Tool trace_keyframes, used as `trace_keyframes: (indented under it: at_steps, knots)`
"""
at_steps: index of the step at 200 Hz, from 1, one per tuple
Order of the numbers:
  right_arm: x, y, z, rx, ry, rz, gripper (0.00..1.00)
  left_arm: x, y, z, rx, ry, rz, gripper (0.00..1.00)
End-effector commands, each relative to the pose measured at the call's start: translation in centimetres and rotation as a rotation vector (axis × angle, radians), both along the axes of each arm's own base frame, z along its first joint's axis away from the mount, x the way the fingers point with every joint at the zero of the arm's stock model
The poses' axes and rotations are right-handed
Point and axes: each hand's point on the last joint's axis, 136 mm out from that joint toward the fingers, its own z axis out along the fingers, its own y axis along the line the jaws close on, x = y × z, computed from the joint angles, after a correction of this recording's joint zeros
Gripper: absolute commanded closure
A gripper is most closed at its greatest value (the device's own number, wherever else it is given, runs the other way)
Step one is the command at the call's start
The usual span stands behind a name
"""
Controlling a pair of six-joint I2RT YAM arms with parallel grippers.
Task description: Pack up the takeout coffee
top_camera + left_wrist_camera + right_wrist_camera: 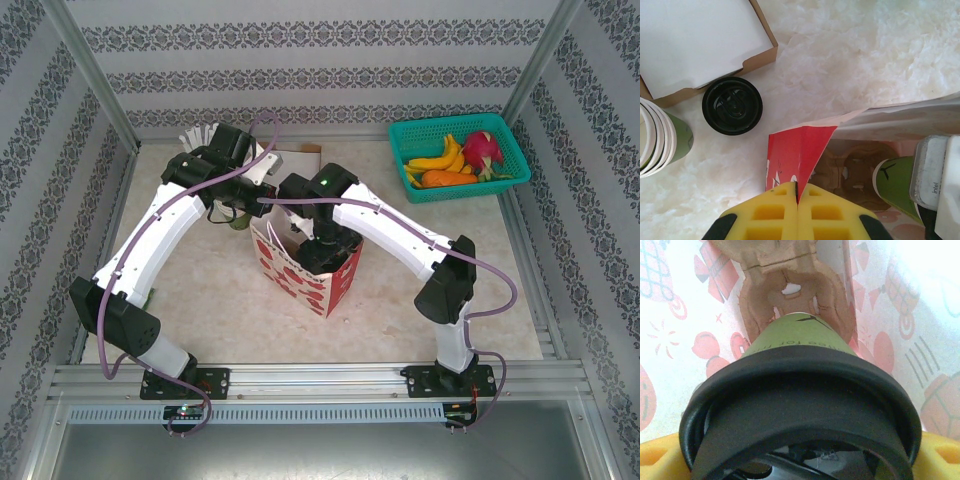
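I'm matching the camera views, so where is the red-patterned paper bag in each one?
Top external: paper bag sits mid-frame.
Left wrist: bottom centre, red flap pinched by the left gripper.
Right wrist: printed inner walls, left and right.
Shared landmark: green takeout coffee over the brown cup carrier.

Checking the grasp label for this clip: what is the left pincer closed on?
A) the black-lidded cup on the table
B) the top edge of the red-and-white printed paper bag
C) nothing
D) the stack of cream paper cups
B: the left pincer is shut on the upturned edge of the red-and-white printed paper bag.
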Motion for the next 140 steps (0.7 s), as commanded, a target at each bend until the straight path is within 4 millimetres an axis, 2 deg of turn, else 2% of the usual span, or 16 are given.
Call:
trace_keyframes:
  at_steps: [1,140]
  knots:
    - [-1.26,-2.03,-0.56,-0.089,0.075,0.008,0.5,0.41,0.5,1.15,-0.022,-0.043,0.024,1.0]
    - [-0.81,-1.92,-0.93,-0.074,0.065,0.004,0.51,0.52,0.34,0.92,-0.03,-0.031,0.029,1.0]
